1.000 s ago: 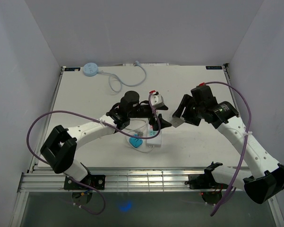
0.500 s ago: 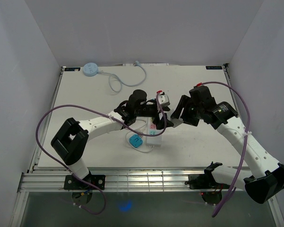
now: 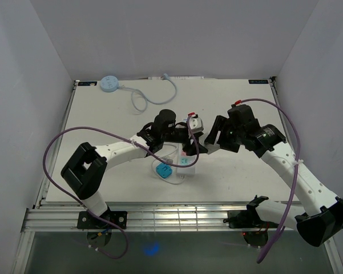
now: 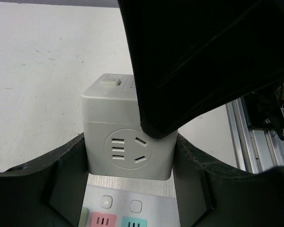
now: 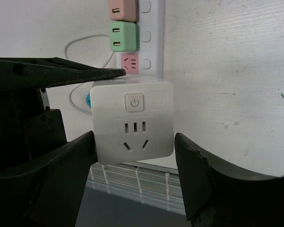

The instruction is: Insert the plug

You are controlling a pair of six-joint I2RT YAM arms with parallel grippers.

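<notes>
**sparky_q:** Where was the cube adapter (image 5: 133, 120) at that point?

**benchrat:** In the air, to the right of the power strip (image 5: 150, 28) on the desk (image 5: 227, 71). It wasn't seated, tbh. The right end effector (image 5: 134, 138) was letting go of it on two sides. The left end effector (image 4: 130, 144) had its fingers flat against the other two, so it was clamped on.

White plug (image 5: 132, 120); white strip (image 5: 157, 28) with pink and green sockets (image 5: 122, 37)
</notes>
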